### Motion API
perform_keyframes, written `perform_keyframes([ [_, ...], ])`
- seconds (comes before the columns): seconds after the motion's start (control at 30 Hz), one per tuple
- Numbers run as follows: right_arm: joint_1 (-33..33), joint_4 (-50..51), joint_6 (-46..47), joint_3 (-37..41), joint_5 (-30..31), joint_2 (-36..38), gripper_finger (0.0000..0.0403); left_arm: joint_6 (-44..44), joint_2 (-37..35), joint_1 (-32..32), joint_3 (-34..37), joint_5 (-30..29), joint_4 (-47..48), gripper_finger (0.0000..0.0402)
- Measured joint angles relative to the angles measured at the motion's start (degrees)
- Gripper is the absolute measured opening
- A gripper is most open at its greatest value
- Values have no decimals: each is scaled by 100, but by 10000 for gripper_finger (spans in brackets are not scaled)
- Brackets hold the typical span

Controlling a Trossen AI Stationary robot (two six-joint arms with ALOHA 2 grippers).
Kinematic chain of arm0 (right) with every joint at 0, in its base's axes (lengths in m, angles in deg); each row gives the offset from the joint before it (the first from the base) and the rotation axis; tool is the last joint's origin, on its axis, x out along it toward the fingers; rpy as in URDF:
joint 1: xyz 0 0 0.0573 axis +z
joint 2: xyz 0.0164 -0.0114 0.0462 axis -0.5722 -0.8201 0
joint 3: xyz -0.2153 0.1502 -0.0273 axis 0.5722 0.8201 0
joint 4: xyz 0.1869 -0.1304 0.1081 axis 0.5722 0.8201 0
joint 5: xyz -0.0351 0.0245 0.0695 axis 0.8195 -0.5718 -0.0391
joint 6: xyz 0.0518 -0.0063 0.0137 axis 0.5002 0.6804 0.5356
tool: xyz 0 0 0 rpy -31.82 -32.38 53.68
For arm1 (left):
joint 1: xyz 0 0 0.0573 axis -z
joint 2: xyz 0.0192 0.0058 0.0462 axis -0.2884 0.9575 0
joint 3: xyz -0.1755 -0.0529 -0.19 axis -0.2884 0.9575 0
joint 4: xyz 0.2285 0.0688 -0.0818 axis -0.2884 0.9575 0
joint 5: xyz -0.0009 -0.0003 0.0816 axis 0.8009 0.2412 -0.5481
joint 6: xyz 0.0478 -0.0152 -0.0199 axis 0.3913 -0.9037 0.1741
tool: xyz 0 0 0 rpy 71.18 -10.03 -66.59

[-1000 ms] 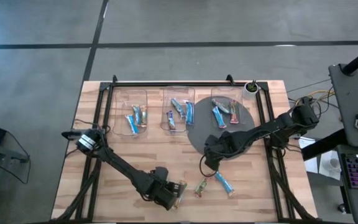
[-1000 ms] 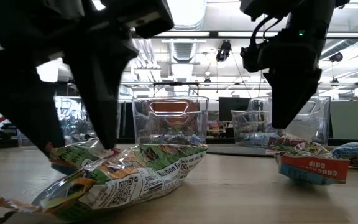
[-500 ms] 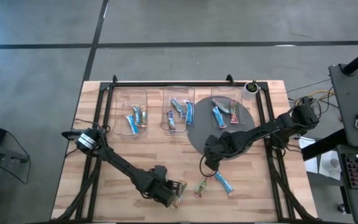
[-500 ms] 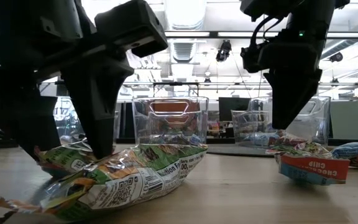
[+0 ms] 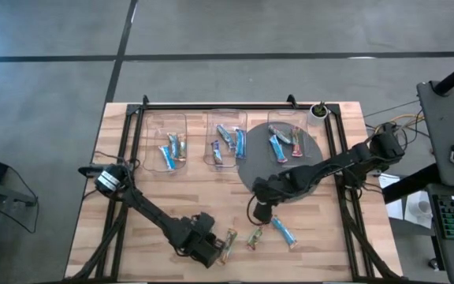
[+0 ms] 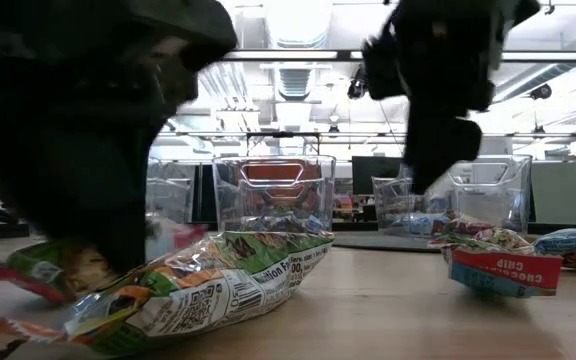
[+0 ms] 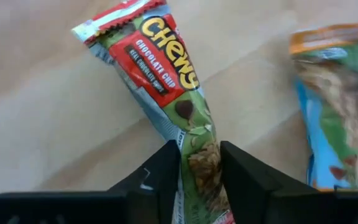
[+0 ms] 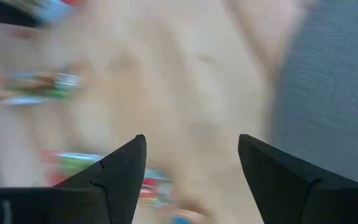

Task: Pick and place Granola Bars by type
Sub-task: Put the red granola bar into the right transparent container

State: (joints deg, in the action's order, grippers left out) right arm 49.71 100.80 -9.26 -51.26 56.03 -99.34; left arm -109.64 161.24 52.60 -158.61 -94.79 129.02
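Note:
My left gripper [image 5: 216, 248] is low near the table's near edge, shut on a green and red granola bar [image 7: 166, 74], which is hidden under the gripper in the high view [image 5: 228, 244]. My right gripper [image 5: 260, 213] is open and empty above the wood, just near of the grey round mat [image 5: 252, 170]; its wrist view [image 8: 191, 155] is blurred. Two more green bars [image 5: 254, 236] and a blue bar [image 5: 284, 230] lie flat on the table to its right. More bars lie in three clear bins [image 5: 227, 142] at the far side. My left gripper pinches the green bar between its two fingers around its middle. The fingers lie along the bar and slant down at it. Whether its ends rest on the table, I cannot tell.
The three clear bins stand in a row at the far side: left [image 5: 168, 142], middle and right [image 5: 290, 136], the right one on the grey mat. A small white pot with a green plant stands at the far right corner. Black rails run along the table's sides.
My right gripper has gone toward the table's left and near edges, closer to the loose bars. My left gripper has shifted a little toward the table's left edge, and the green bar has gone with it.

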Motion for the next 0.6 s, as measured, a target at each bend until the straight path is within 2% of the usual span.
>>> perform_keyframes([
  [0.17, -230, -1254, 1, 0, -932, -1, 244, 874, -215, 305, -19, -1001, -9, 82],
  [0.37, -532, -2177, 138, -2, -1495, -1, 244, 1410, -516, 435, -22, -1581, 27, 80],
  [0.47, -657, -2500, 154, -4, -1853, -36, 244, 2262, -678, 429, -23, -1809, -3, 80],
  [0.6, -757, -2573, 136, -4, -2048, -50, 244, 3715, -736, 281, -24, -1765, -110, 80],
])
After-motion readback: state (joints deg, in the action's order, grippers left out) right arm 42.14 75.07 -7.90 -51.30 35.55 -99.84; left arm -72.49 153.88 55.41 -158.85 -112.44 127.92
